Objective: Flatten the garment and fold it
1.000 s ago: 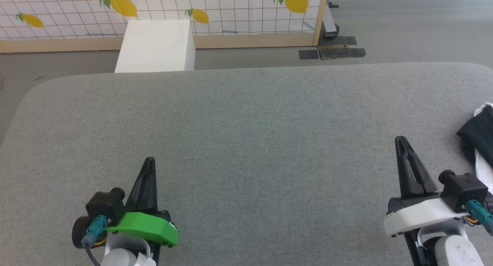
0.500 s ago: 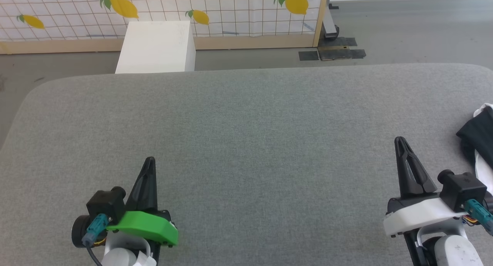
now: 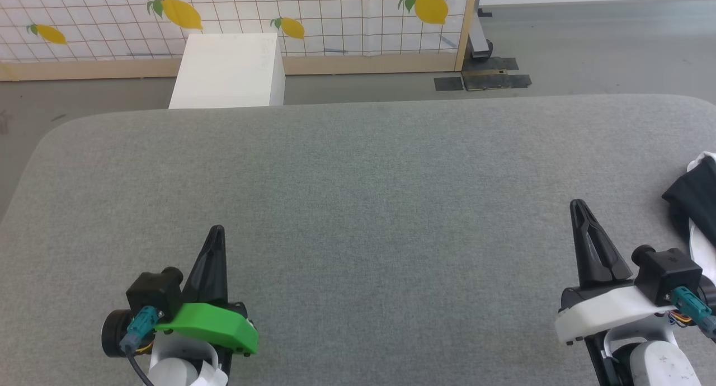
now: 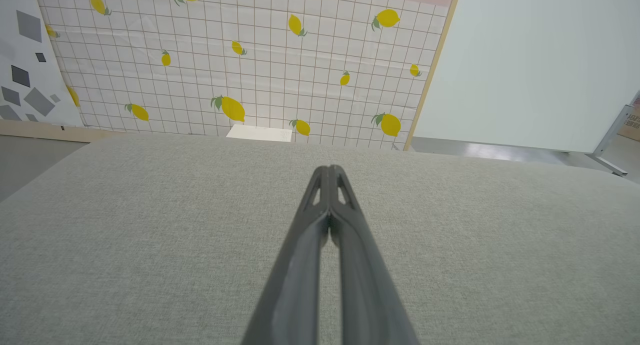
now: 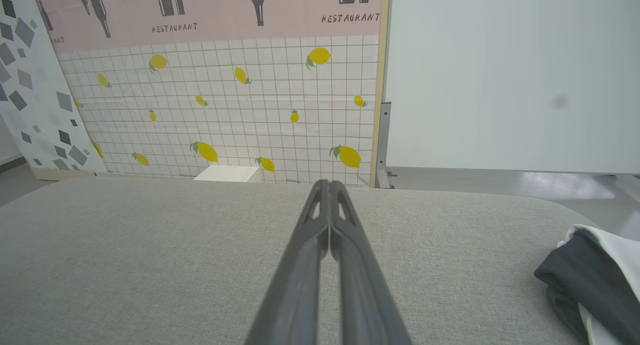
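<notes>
Garment (image 3: 696, 196) bunched at the right edge of the grey padded surface (image 3: 358, 207), black fabric heaped over white, partly cut off by the border of the head view. Not flattened, not folded. Close beside the right gripper (image 3: 578, 205), off to its right, level with the stretch from fingers to wrist. Clear of the fingertips, no contact. In the right wrist view, garment (image 5: 592, 280) at the lower right, dark folds with a white rim, off to the side of the fingers' line rather than ahead of them.

Right gripper (image 5: 329, 183) closed, long dark fingers pressed tip to tip, nothing between them, pointing forward over bare grey cloth.

Left gripper (image 3: 217, 230) likewise closed, tips together in the left wrist view (image 4: 329, 169), nothing held. Low at the lower left of the head view, well apart from the garment, most of the surface's width between them.

Beyond the far edge of the surface, a white box (image 3: 226, 70) on the floor (image 3: 587, 45), against a gridded panel (image 3: 335, 17) printed with lemons.
</notes>
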### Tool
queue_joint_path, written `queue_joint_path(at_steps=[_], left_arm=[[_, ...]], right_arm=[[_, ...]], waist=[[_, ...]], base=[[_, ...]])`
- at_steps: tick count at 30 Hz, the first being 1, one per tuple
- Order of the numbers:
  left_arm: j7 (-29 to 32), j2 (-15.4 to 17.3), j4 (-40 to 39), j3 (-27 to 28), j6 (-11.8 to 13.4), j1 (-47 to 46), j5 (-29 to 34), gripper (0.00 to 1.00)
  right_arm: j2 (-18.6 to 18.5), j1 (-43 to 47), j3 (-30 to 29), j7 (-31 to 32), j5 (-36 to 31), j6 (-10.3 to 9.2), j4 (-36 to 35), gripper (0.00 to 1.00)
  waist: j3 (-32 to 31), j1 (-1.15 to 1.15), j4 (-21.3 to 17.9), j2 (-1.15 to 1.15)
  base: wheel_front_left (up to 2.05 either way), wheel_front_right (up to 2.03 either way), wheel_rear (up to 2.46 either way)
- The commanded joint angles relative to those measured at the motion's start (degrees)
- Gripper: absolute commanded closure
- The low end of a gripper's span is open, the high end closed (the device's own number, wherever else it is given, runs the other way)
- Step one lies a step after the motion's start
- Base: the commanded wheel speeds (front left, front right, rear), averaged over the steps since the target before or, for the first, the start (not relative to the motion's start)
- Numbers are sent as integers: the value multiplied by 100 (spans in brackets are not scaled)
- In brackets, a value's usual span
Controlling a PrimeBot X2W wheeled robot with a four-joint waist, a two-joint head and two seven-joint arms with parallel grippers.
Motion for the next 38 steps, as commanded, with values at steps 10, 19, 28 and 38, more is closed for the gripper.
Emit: queue_joint_path(at_steps=[10,19,28,38], left_arm=[[134,-8,-112,15,82,108,200,100],[239,-10,-188,22,125,138,290,100],[344,-12,-265,28,168,168,379,100],[460,-15,-349,36,215,201,478,100]], right_arm=[[22,84,30,109,-102,-3,-70,100],[29,106,47,185,-146,-3,-93,100],[35,129,63,260,-189,-4,-117,100],[43,153,80,343,-237,-5,-144,100]], waist=[[-27,0,6,13],[-50,0,11,16],[-74,0,16,20],[-99,0,21,24]], base=[[0,0,0],[0,0,0],[0,0,0],[0,0,0]])
